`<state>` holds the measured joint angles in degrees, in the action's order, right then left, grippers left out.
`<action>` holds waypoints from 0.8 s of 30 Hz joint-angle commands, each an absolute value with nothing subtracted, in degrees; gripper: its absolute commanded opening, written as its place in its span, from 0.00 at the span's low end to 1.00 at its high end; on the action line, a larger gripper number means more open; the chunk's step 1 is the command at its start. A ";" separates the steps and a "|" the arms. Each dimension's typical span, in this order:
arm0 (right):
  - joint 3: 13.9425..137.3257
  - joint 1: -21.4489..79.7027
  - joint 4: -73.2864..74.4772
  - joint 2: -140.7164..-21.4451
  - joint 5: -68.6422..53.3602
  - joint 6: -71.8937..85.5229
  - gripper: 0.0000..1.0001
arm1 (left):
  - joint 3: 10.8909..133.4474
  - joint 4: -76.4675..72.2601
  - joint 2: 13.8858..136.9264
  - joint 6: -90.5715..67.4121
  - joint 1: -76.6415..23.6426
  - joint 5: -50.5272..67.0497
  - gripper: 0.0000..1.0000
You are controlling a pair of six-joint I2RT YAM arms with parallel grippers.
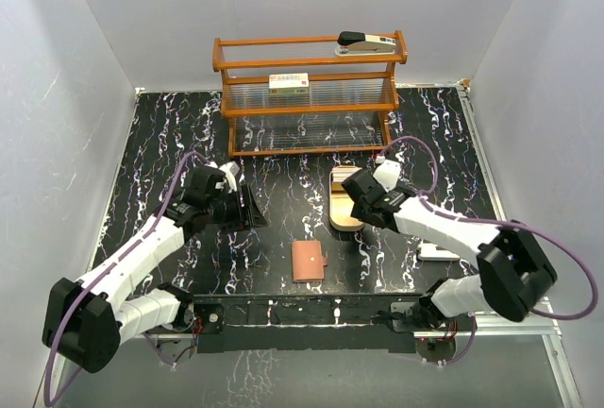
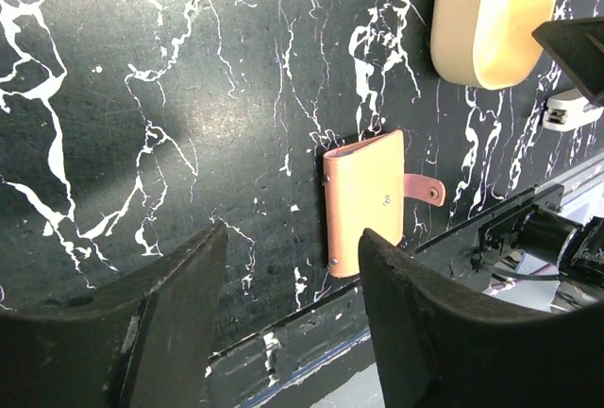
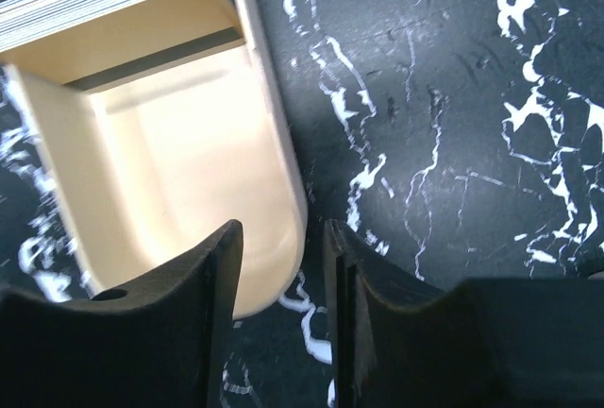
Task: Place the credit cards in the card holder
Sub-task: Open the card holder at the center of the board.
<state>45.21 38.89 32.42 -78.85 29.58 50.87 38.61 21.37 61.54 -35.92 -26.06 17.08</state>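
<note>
Left tool [image 2: 293,234] and right tool [image 3: 283,229] are released; reddish-brown card holder [image 2: 363,202] lies folded shut.

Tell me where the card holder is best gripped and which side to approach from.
Probably from straight above, pinching across the two edges flanking the tab. The card holder lies closed and flat on the table, so no side offers a face, and the tab edge is uneven.
</note>
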 commanded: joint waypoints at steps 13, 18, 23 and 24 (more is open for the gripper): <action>42.64 42.40 31.47 -58.30 9.39 49.24 0.39 | 40.30 26.74 57.10 -36.47 -27.66 26.07 0.62; 39.62 47.63 27.58 -60.37 7.62 52.88 0.38 | 38.08 22.53 57.93 -40.58 -29.67 26.71 0.62; 38.25 54.00 24.66 -63.63 10.01 55.58 0.38 | 35.85 19.69 58.99 -43.12 -31.63 25.43 0.61; 38.21 55.01 24.33 -64.48 10.14 55.79 0.38 | 35.64 19.49 59.48 -43.19 -31.85 25.36 0.61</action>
<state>38.35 51.55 30.11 -62.81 9.19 52.97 36.99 21.61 58.43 -40.66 -30.68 24.43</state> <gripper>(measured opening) 0.383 0.613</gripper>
